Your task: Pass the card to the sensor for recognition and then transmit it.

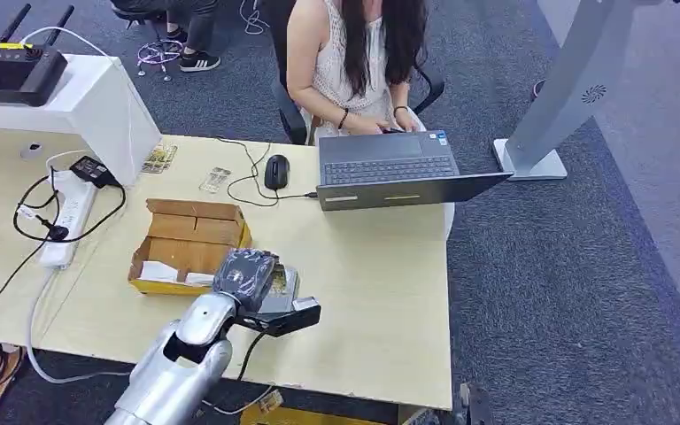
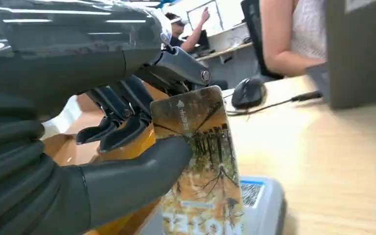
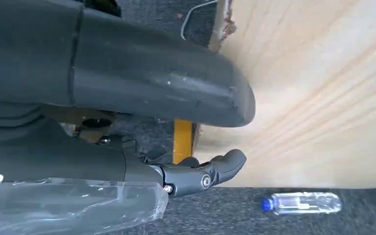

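Card, printed with autumn trees, stands upright over the grey sensor, pinched between the left hand's thumb and fingers. The thin pinch could let it tip. Right hand holds nothing, fingers apart.

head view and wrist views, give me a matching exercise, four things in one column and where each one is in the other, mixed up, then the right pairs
Things:
1. card
2. mouse
3. water bottle
4. cardboard box

Places:
A. lying on the dark carpet below the table edge
B. on the table beside the laptop, trailing a cable
C. held in the left robot hand over the grey sensor
D. open on the table, just beyond the left robot hand

Pairs: 1-C, 2-B, 3-A, 4-D
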Available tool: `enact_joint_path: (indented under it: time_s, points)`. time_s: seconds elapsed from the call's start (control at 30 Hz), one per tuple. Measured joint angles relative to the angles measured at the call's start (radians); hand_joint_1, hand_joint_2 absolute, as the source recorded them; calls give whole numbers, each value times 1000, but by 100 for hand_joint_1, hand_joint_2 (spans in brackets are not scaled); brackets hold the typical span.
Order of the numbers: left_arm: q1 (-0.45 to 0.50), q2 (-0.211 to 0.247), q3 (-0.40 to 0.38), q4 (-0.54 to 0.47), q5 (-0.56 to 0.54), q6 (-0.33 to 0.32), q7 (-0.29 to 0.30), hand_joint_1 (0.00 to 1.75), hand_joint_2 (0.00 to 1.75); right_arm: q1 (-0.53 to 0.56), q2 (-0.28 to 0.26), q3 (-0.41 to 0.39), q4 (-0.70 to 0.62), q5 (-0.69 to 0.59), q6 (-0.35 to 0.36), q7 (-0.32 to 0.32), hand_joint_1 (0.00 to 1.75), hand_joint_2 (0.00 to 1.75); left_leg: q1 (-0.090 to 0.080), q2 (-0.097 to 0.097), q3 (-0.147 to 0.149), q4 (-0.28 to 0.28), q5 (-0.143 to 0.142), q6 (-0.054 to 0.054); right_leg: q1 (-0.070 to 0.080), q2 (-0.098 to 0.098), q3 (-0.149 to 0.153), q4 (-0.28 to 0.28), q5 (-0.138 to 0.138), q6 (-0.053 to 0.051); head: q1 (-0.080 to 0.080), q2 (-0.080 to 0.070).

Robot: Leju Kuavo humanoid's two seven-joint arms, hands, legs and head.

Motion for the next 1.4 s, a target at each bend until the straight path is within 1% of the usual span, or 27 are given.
enact_joint_path:
  time_s: [0.03,0.1,0.13,0.17,0.23,0.27,0.33,0.47,0.57,0.73,0.8,0.87,0.93,1.1,1.4]
  points:
    - [-1,4,0,-34,4,36,7,175,175,1,0,0,0,-6,0,-7,0,0,0,0,0,0,0,0,0,0,-1,0,0,0,0,0]
    - [-25,9,0,-113,-8,92,38,175,175,6,0,0,0,-9,0,-17,0,0,0,-1,-1,0,0,0,0,-1,0,0,0,0,0,0]
    - [-49,14,1,-151,-22,115,64,175,175,7,0,0,0,-11,1,-21,0,0,0,-1,-1,0,0,0,0,-1,0,0,0,0,0,0]
    - [-70,20,3,-180,-31,127,77,175,175,8,0,0,0,-11,1,-21,0,0,0,-1,-1,0,0,0,0,-1,0,0,0,0,0,0]
    - [-114,29,18,-233,-40,138,87,175,175,9,0,2,0,-10,1,-24,0,0,0,-1,-1,0,0,0,0,-1,0,0,0,0,0,0]
    - [-135,35,29,-251,-34,133,84,175,175,9,0,2,0,-7,1,-25,0,0,0,-1,-1,0,0,0,0,-1,0,1,0,0,0,0]
    - [-193,53,55,-264,-26,103,76,175,175,8,0,5,0,-5,1,-27,0,0,0,-1,-1,0,1,-1,1,-1,0,1,1,0,0,0]
    - [-303,87,87,-247,-53,81,78,175,175,5,0,11,0,-5,4,-24,0,0,1,-1,-1,0,2,-2,1,-1,0,1,1,-1,0,0]
    - [-349,103,97,-228,-61,81,80,175,175,4,0,14,1,-5,4,-24,0,0,1,-1,-1,0,2,-2,1,-1,0,2,1,-1,0,0]
    - [-375,111,102,-213,-64,83,83,175,175,3,0,18,1,-5,5,-24,0,0,1,-1,-1,0,1,-2,1,-1,0,1,1,-1,0,0]
    - [-385,114,103,-204,-72,81,100,175,175,3,0,21,1,-5,5,-22,0,0,1,-1,-1,0,1,-2,1,-1,-1,1,1,-1,0,0]
    - [-405,120,106,-174,-80,80,119,175,175,2,0,25,1,-5,5,-17,0,0,1,-1,-1,0,2,-2,1,-1,-1,1,1,-1,0,0]
    - [-434,129,115,-126,-80,90,126,175,175,1,0,28,2,-7,4,-13,0,0,1,0,-1,0,2,-2,1,0,-1,2,1,-1,0,0]
    - [-462,142,141,-57,-80,101,127,175,175,1,0,29,5,-13,4,-11,0,0,1,0,0,0,2,-3,1,0,-1,2,2,-2,0,0]
    - [-466,154,157,-6,-76,120,127,175,175,1,0,29,10,-15,4,-7,0,0,1,0,-1,0,2,-3,1,0,-1,2,2,-2,0,0]
